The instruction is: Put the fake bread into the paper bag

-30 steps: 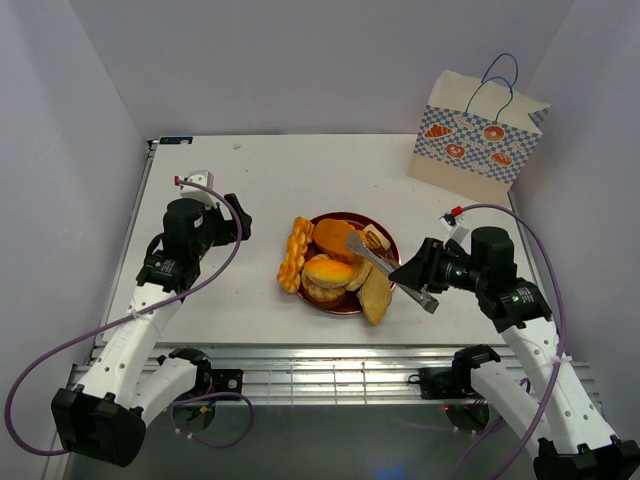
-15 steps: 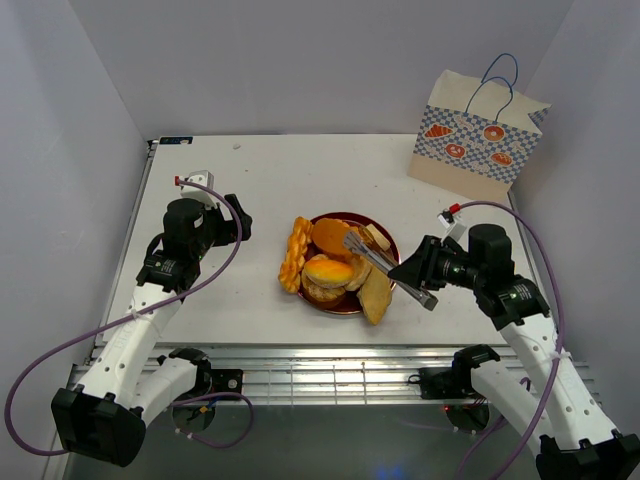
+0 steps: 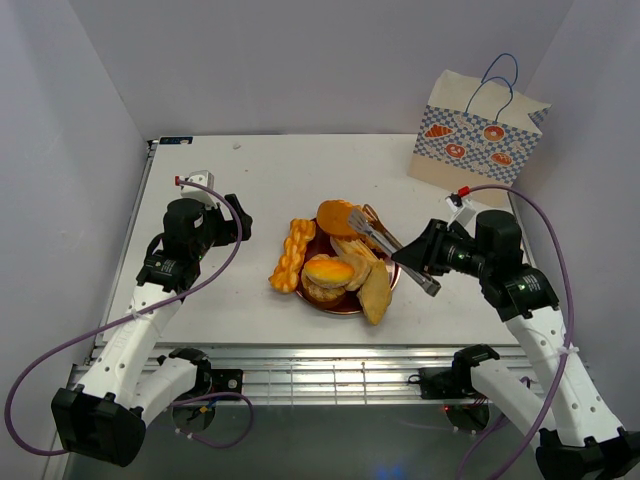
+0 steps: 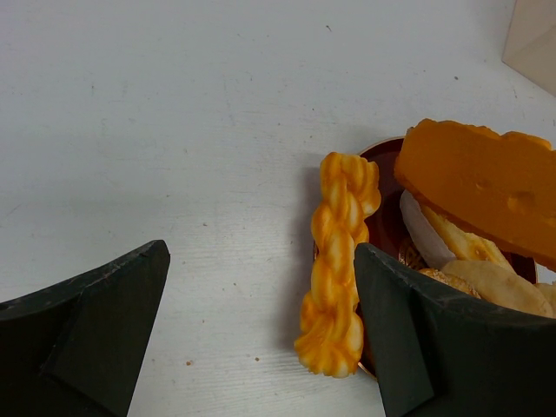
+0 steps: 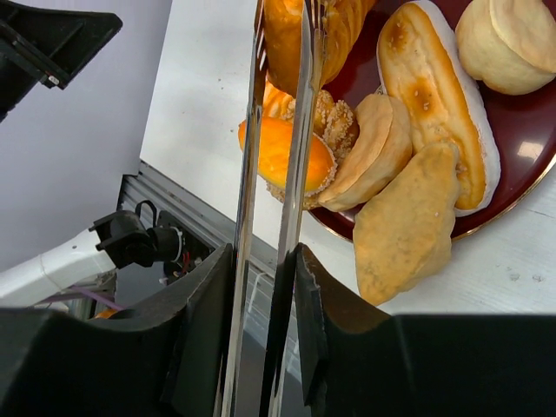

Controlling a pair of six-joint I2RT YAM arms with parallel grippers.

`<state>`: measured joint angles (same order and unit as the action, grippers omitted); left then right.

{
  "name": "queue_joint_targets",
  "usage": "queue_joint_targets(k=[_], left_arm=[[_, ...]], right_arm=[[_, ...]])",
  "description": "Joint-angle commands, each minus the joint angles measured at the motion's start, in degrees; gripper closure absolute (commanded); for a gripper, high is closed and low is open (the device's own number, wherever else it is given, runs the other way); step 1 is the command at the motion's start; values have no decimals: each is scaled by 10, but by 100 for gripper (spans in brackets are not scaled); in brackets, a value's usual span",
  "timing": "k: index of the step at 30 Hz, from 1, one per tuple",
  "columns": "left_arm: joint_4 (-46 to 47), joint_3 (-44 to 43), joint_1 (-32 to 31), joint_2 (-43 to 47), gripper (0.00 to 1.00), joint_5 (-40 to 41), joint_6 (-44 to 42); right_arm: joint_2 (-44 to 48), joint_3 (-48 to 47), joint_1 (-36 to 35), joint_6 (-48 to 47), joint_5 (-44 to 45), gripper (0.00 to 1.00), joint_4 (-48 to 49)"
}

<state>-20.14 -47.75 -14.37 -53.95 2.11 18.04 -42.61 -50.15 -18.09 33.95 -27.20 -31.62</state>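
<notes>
We clamp narrowed tongs (image 3: 388, 252) in the right gripper (image 5: 259, 330) over the fake bread (image 3: 330, 272) mid-bench, left gripper (image 4: 261, 261) gaping wide, paper bag (image 3: 475, 140) at the far-right corner.

On the desk (image 3: 250, 170), one paper bag (image 3: 475, 140), one dark red plate (image 5: 521, 130) and one pair of metal tongs (image 3: 395, 255) are counted, and at least six pieces of fake bread (image 3: 328, 272) are made out, one braided stick (image 3: 290, 255) among them.

arms (image 3: 135, 322): 2, white links, black joints | cables (image 3: 60, 355): purple, looping | pincer fingers (image 4: 87, 330): matte black wedges
</notes>
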Motion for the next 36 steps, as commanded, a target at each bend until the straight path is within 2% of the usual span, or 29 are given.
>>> queue_joint_targets(k=[1,9,23,31,36], left_arm=[[-2,-22,-1,2,2,-8,-5],[-2,-24,-1,7,2,-15,-5],[-2,-23,-1,9,2,-20,-3],[-1,-22,-1,1,2,-38,-1],[-1,-22,-1,-4,2,-38,-1]], right_arm=[[-10,-40,-3,-5,1,83,48],[-48,-144,-3,-48,66,83,5],[-206,-420,12,-102,221,82,-9],[-272,-513,46,-96,230,82,-10],[-289,-529,110,-86,199,81,-9]])
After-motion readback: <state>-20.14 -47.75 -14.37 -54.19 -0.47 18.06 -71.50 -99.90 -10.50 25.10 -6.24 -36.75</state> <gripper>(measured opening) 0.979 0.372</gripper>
